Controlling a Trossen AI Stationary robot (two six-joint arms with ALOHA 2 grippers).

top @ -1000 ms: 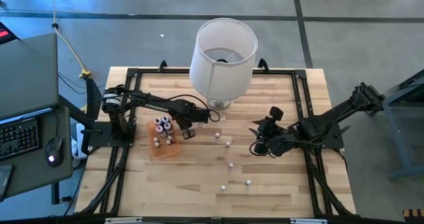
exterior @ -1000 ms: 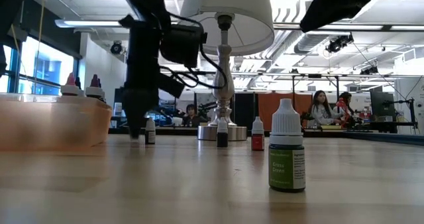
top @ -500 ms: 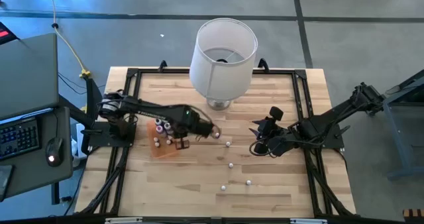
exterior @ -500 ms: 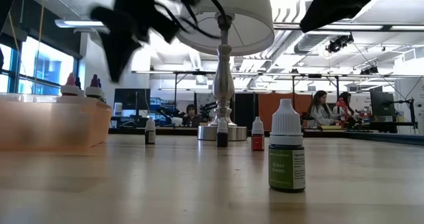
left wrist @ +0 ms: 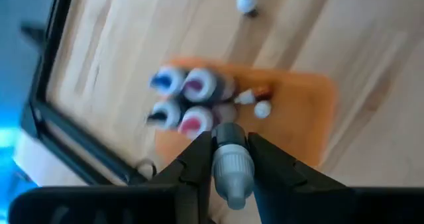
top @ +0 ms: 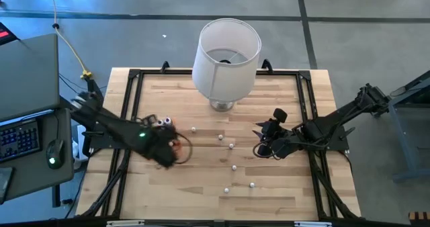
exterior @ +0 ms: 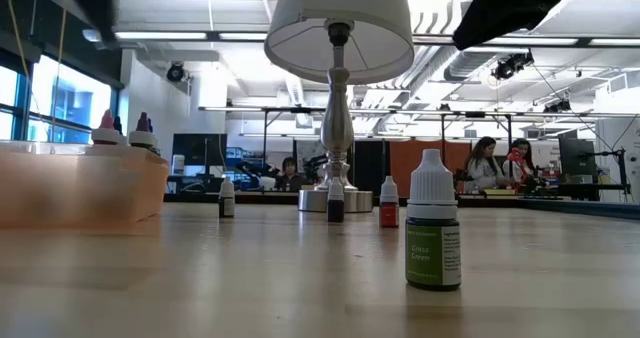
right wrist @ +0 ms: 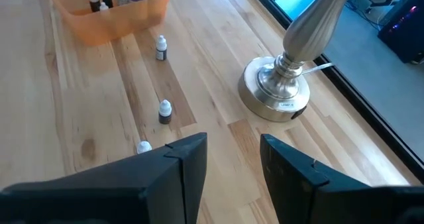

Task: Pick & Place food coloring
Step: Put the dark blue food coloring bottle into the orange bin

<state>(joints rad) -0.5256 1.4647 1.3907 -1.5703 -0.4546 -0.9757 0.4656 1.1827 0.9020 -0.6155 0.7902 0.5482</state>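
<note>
- The left gripper [left wrist: 228,159] has swung back from near the lamp [top: 226,56] and now hangs over the orange tray [left wrist: 308,118], jaws pinching a white-capped food coloring bottle [left wrist: 230,164]. A drop into the tray looks imminent.
- One bottle now stands alone [top: 193,129] just tray-side of the lamp base; half a second ago the arm covered that spot.
- Loose bottles [top: 232,146] wait between lamp and right gripper [right wrist: 228,161], which is parked with jaws spread, unchanged.

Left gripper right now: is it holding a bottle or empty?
Holding one. In the left wrist view, the left gripper is shut on a white-capped food coloring bottle, above the orange tray.
</note>
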